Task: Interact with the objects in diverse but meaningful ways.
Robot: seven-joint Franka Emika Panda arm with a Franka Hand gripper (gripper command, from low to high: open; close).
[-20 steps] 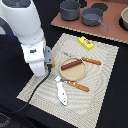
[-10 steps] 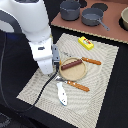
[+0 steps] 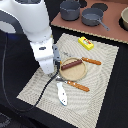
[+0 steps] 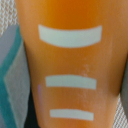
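Since the earlier ext. frames arm has slid toward the plate (image 3: 75, 70) w/ sausage (image 3: 70, 64), hand (image 3: 56, 72) low at its rim, prob. to place; wrist cam filled by orange scored loaf (image 4: 70, 60), hand apparently clamped on it.

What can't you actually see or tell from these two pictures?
- Robot's hand: fingers show beside the white arm in the exterior view, part open; their contact with the loaf, unclear.
- Orange loaf with white score marks: overfills the blurred wrist view, edges cut off; barely seen in the exterior view.
- Yellow printed carton: print too small to read.
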